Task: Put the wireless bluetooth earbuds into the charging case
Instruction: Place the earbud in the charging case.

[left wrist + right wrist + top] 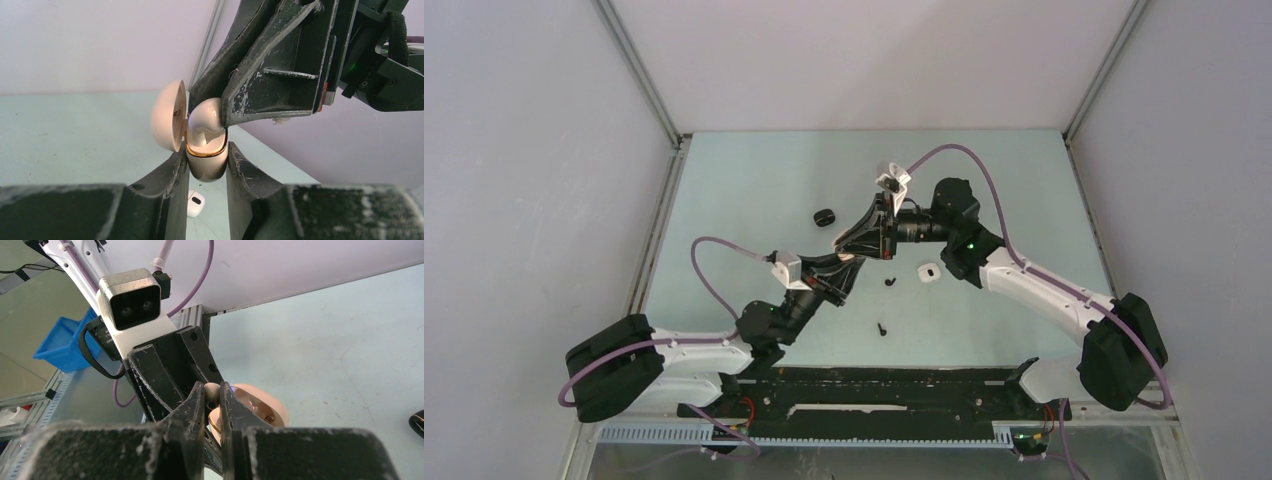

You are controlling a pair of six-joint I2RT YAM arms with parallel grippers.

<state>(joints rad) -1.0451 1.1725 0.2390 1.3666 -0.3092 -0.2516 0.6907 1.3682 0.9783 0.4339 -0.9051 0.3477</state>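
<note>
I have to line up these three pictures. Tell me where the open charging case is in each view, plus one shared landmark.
Top external: hidden where the left gripper and right gripper meet.
Left wrist: centre, charging case clamped in the left jaws, lid open leftward.
Right wrist: lower centre, just behind the right jaws.
Shared landmark: the right gripper, pinching a pale earbud above the case.

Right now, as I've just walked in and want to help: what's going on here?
The left gripper holds a pale case upright, its lid open. The right gripper, shut on a pale earbud, holds it in the mouth of that case. Two black earbuds, a white case and a black case lie on the table.
</note>
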